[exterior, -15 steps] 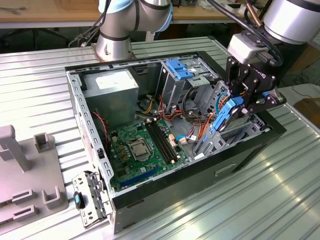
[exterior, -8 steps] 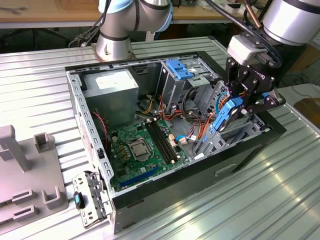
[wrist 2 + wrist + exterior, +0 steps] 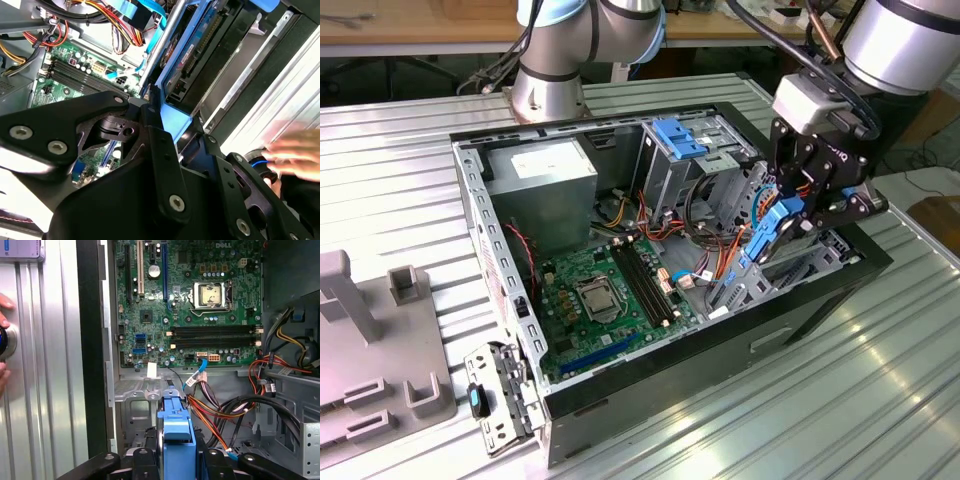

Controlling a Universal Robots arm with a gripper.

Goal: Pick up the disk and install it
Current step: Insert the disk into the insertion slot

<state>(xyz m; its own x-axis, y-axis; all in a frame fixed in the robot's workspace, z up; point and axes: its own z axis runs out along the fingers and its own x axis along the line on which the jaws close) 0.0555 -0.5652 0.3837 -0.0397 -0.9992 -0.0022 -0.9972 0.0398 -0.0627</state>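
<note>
Your disk hangs edge-down in the end effector, whose black fingers are clamped on the bright blue carrier rail. It sits at the mouth of the grey drive cage, at the end of the case nearest the tabletop's edge on the exterior view's right. It is upright and square to the bay, and I judge it not yet seated.

Your main risk is a jam. If the rail meets the cage's thin sheet-metal lips at an angle, the plastic can flex or scrape, and the drive may twist in the grip. The rail looks smooth and glossy, so a sideways push could make it slip between the hard metal fingers.

The second risk is the cables. The soft orange, red and yellow bundle loops just beside the bay and close under the blue rail in the first wrist view. A loop caught under the disk would be pinched or pulled from its connector.

Below lies the green motherboard, flat and studded with slots and small parts. A dropped drive, with its rigid metal body and sharp corners, could damage it.

Watch also the person's hand at the ribbed metal tabletop just outside the case wall, near the arm's reach.
</note>
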